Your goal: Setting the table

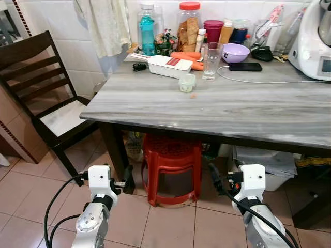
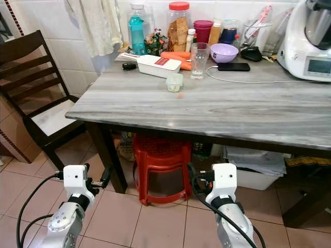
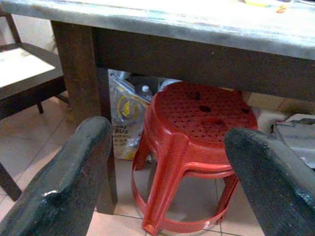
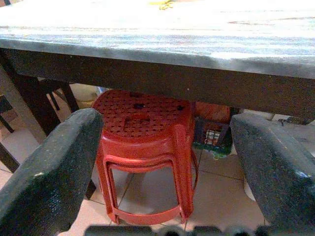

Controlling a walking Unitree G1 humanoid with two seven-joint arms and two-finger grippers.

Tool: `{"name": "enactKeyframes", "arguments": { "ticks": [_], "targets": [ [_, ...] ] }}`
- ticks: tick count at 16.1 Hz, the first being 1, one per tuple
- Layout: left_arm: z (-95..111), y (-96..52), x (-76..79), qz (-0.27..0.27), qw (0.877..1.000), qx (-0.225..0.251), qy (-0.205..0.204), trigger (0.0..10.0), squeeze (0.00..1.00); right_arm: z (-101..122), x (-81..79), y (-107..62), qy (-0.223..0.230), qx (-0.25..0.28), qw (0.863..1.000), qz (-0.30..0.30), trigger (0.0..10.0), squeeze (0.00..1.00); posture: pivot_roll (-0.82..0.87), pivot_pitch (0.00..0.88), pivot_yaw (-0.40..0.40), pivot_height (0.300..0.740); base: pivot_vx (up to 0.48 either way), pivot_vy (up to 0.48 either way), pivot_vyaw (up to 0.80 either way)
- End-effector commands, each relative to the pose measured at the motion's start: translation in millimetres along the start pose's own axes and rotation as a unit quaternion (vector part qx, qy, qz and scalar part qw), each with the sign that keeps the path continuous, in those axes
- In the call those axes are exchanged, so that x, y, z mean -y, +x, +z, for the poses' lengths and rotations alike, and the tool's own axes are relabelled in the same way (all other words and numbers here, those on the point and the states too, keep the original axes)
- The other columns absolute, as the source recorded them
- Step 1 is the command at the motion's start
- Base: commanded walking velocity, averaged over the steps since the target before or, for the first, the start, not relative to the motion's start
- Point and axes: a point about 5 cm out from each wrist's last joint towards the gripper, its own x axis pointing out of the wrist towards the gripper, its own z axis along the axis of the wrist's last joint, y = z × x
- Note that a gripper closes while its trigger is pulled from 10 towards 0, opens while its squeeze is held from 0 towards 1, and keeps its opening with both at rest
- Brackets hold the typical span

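Both silver arms are held low and forward, side by side and well apart. Left gripper (image 3: 167,182) and right gripper (image 4: 167,177) each have fingers spread wide, holding nothing.

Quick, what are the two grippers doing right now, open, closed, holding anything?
Left gripper: open, holding nothing, low before the red stool.
Right gripper: open, holding nothing, below the table edge.
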Motion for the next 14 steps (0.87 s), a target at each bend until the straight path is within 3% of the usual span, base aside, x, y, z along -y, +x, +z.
{"name": "enactKeyframes", "arguments": {
  "ticks": [1,14],
  "targets": [
    [2.7,0.8,-1.3,0.002,1.0,0.001,0.007,10.0,0.0,0.3,0.6,2.0,0.004,-0.004,1.0,0.001,10.0,0.0,-0.07,0.0,0.031,0.74,-0.24,0.0,0.0],
    [11.4,6.5,-3.6,0.004,1.0,0.004,0.011,10.0,0.0,-1.7,2.6,-1.0,0.019,-0.004,1.0,-0.016,10.0,0.0,-0.08,0.0,0.053,0.74,-0.282,0.0,0.0]
  ]
}}
